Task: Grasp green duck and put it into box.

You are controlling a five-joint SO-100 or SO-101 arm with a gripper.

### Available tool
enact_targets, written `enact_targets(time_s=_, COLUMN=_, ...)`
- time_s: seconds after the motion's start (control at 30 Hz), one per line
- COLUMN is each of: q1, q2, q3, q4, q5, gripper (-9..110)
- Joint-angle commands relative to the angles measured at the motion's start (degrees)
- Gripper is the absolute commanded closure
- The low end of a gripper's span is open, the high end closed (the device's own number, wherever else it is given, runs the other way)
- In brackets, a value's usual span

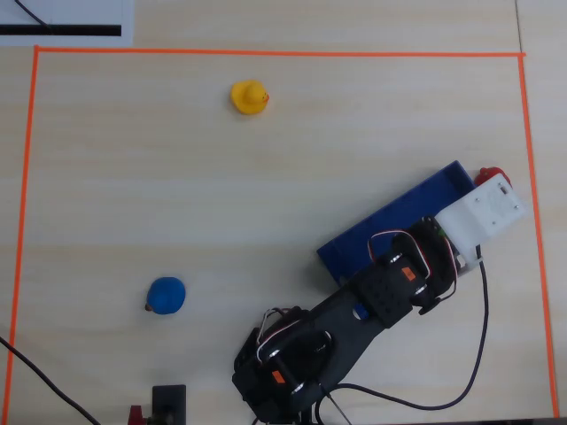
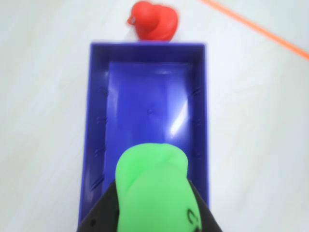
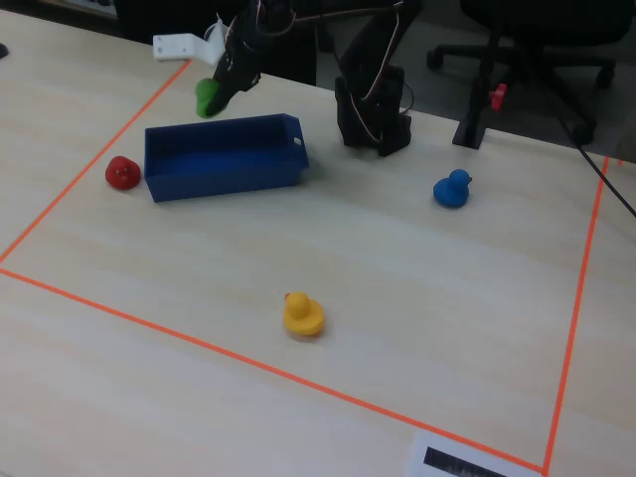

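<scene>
Wrist view: at the bottom centre we see the green duck (image 2: pixel 153 191) clamped between the dark fingers (image 2: pixel 99 215) of the gripper (image 2: pixel 152 212), hanging above the near end of the box (image 2: pixel 94 125), whose floor is bare. A red duck (image 2: pixel 154 20) sits just beyond the box's far wall at the top. In the fixed view the held duck hangs over the tray's upper left rim; a yellow duck (image 3: pixel 302 313) and a blue duck (image 3: pixel 452 189) lie well apart on the table (image 3: pixel 417 328).
</scene>
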Motion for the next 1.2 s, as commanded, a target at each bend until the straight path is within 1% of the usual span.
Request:
enact_targets(time_s=0.0, q1=-2.11, q2=1.67, q3=0.26, q4=-1.76, q5=0.35, gripper=101)
enact_targets(time_s=0.3, q1=-2.37, q2=-7.29, q3=-1.58, q4=-5.54, q5=-1.23, gripper=101)
enact_targets(time_s=0.47, q1=-1.23, q2=-10.20, q3=-2.29, q4=-6.24, q5=-4.83, gripper=101)
enact_targets(time_s=0.67, q1=-0.18, q2=-11.43, q3=-2.29, q4=-8.61, q5=-5.01, gripper=88)
enact_targets(time_s=0.87, q1=-0.18, q2=-11.51, q3=-2.46, q4=-9.49, q5=-5.10, gripper=82)
enact_targets(time_s=1.17, q1=0.53, q2=-11.43, q3=-2.55, q4=-10.46, q5=-5.10, gripper=77)
